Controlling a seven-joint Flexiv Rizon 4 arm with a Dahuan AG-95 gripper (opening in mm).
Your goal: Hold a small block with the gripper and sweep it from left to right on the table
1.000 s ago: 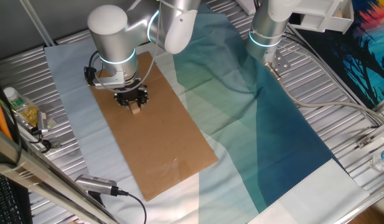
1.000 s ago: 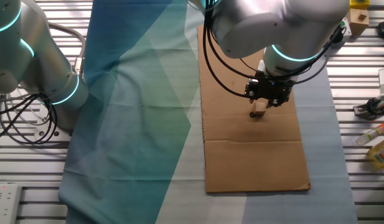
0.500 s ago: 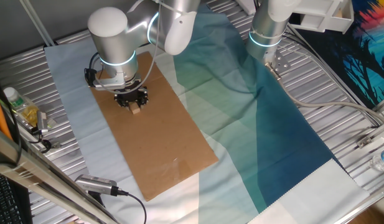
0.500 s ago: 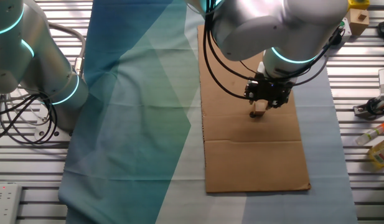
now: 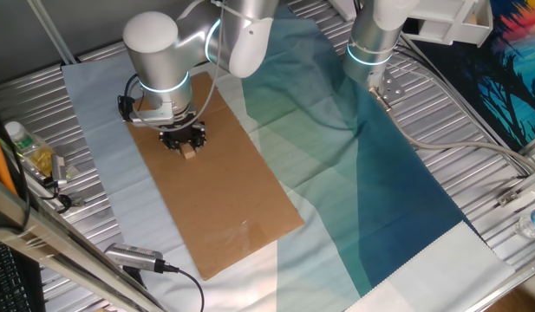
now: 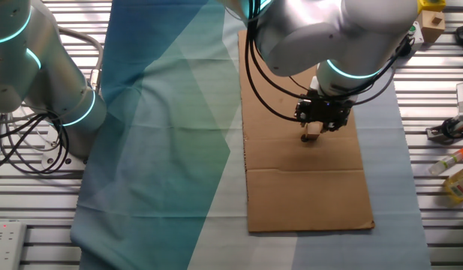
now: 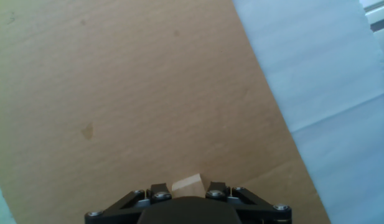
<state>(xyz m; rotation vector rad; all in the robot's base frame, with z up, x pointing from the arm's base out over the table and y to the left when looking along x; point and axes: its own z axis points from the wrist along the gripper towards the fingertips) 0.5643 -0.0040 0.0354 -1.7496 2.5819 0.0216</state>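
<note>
Pinching the tiny tan wooden cube (image 5: 189, 152) between its tips, the small black two-fingered gripper (image 5: 184, 140) holds it against brown cardboard (image 5: 215, 182) directly below; light, rigid, likely slippery, best gripped mid-faces.

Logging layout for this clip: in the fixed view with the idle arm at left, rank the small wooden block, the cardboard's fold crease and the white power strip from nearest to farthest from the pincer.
1. Tiny tan wooden block, at the pincer tip.
2. Fold crease of the brown cardboard sheet, just below.
3. White power strip, far bottom-left corner.
</note>
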